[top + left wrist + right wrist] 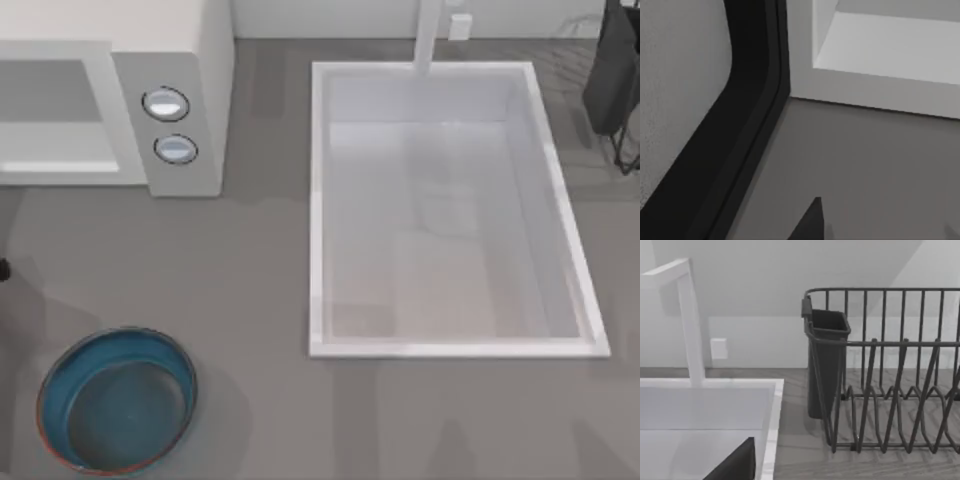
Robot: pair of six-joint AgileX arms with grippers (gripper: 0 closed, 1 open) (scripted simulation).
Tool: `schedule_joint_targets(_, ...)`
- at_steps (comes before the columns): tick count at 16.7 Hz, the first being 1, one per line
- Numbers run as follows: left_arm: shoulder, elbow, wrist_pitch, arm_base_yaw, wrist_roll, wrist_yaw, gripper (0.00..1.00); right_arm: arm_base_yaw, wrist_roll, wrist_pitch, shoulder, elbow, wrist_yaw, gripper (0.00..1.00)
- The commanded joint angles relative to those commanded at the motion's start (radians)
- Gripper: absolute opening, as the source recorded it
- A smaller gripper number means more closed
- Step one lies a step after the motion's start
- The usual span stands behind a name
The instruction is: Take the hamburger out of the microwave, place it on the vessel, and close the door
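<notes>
The white microwave [185, 60] stands at the back left, its two round knobs [166, 104] facing the table. Its cavity [55, 110] is open, and the hamburger is hidden from me. In the left wrist view, the door [747, 115] is swung out beside the white cavity floor [890, 45], showing a dark inner frame. My left gripper [880, 234] hovers low over the table in front of that opening, open and holding nothing, with one dark finger [809, 225] showing. The teal-blue vessel [117, 400] sits empty at the front left. My right gripper [805, 478] hangs open well away from the sink's back right corner.
A white rectangular sink [316, 200] with a faucet [428, 40] takes up the middle and right of the table. A dark wire dish rack [890, 390] with a utensil cup [825, 365] stands at the back right. Bare grey table lies between the microwave, vessel and sink.
</notes>
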Motion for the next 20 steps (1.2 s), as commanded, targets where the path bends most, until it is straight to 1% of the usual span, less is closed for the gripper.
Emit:
schedule_joint_targets(8, -0.383, 0.036, -0.43, 0.001, 0.0, -0.005, 0.0, 0.0, 0.0, 0.0, 0.0, 0.0, 0.0, 1.0)
schedule_joint_targets(11, -0.495, 0.047, -0.554, 0.002, 0.0, -0.006, 0.0, 0.0, 0.0, 0.0, 0.0, 0.0, 0.0, 1.0)
schedule_joint_targets(13, -0.532, 0.052, -0.595, 0.002, 0.0, -0.007, 0.0, 0.0, 0.0, 0.0, 0.0, 0.0, 0.0, 1.0)
schedule_joint_targets(18, -0.533, 0.049, -0.597, 0.001, 0.002, -0.007, 0.0, 0.0, 0.0, 0.0, 0.0, 0.0, 0.0, 1.0)
schedule_joint_targets(20, -0.529, 0.062, -0.62, -0.008, -0.025, -0.014, 0.0, 0.0, 0.0, 0.0, 0.0, 0.0, 0.0, 1.0)
